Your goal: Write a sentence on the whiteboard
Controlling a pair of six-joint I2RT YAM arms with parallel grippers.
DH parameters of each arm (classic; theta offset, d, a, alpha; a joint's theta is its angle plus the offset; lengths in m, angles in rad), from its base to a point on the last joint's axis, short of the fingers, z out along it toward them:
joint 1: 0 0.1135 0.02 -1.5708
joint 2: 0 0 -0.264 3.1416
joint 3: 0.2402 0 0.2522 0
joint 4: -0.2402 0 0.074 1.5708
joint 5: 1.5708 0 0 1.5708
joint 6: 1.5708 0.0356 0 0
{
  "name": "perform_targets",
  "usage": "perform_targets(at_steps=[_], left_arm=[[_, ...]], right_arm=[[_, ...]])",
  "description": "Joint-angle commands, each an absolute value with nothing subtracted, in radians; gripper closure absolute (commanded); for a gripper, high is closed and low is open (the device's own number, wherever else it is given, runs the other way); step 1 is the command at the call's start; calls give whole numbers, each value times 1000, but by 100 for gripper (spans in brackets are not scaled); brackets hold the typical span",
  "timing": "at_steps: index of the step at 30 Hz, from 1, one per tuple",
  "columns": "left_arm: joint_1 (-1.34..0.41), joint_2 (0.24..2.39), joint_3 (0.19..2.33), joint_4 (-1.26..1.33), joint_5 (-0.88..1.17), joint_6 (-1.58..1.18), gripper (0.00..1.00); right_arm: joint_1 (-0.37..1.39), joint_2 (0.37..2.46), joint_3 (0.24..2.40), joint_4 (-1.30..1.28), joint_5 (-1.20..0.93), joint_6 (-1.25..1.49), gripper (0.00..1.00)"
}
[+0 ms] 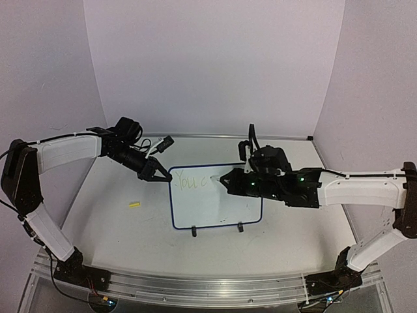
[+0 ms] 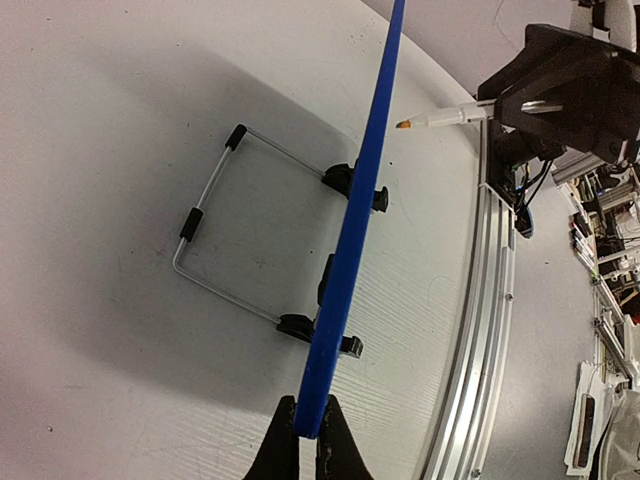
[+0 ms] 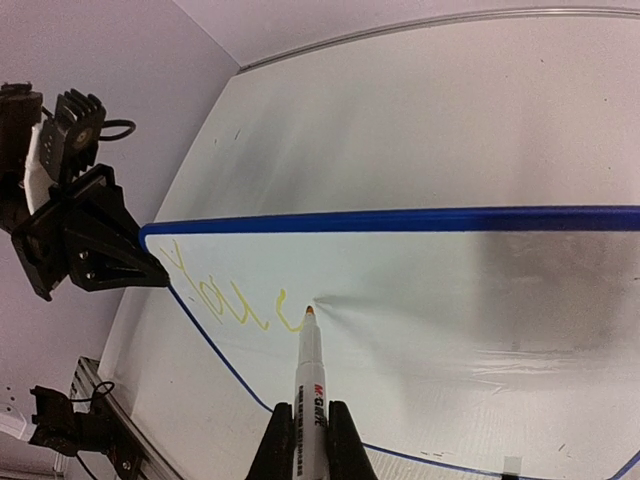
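- Right gripper (image 3: 311,410): fingers closed on the barrel of a white marker (image 3: 307,365), gripped low on the body. In the right wrist view its orange-yellow tip points to 12 o'clock.
- Marker tip: just beside the last written letter, at its 3 o'clock. The left wrist view shows a thin gap between tip and board face, so contact cannot be confirmed.
- Sentence (image 3: 228,300): only "You c" is present, in thin yellow-green strokes along the upper left of the board. Judged incomplete, with most of the words not yet written.
- Whiteboard (image 1: 215,210): propped on 2 small black feet and a wire stand (image 2: 215,235) at the table centre. In the top view its long axis runs from 9 to 3 o'clock.
- Governing relation: the blank face extends to 3 o'clock from the tip in the right wrist view. The next stroke calls for travel that way, parallel to the upper blue frame. The right arm is the writing arm and the nearer one to that blank area.
- Left gripper (image 2: 307,412): clamped on the blue frame at the board's upper-left corner, at 9 o'clock of the writing, bracing the board.
- Risk, as a judgement: pen pressure could tip the board on its stand if that clamp slips.
- Table (image 1: 293,244): a small yellow cap (image 1: 133,204) lies at 9 o'clock of the board, well apart from it.
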State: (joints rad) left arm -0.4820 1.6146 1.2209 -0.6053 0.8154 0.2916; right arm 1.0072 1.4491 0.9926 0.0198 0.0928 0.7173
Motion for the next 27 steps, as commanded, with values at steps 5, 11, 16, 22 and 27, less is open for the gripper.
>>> perform_targets(at_steps=[5, 11, 16, 22, 27], left_arm=[[-489, 1597, 1238, -649, 741, 318, 100], [-489, 1599, 1238, -650, 741, 318, 100], [-489, 1600, 1238, -650, 741, 319, 100], [-490, 1600, 1238, -651, 741, 319, 100], [-491, 1601, 1238, -651, 741, 319, 100]], right_arm=[[1001, 1418, 981, 21, 125, 709, 100], [999, 1442, 994, 21, 125, 705, 100], [997, 1462, 1013, 21, 122, 699, 100], [993, 1474, 1025, 23, 128, 696, 100], [989, 1473, 1030, 24, 135, 693, 100]])
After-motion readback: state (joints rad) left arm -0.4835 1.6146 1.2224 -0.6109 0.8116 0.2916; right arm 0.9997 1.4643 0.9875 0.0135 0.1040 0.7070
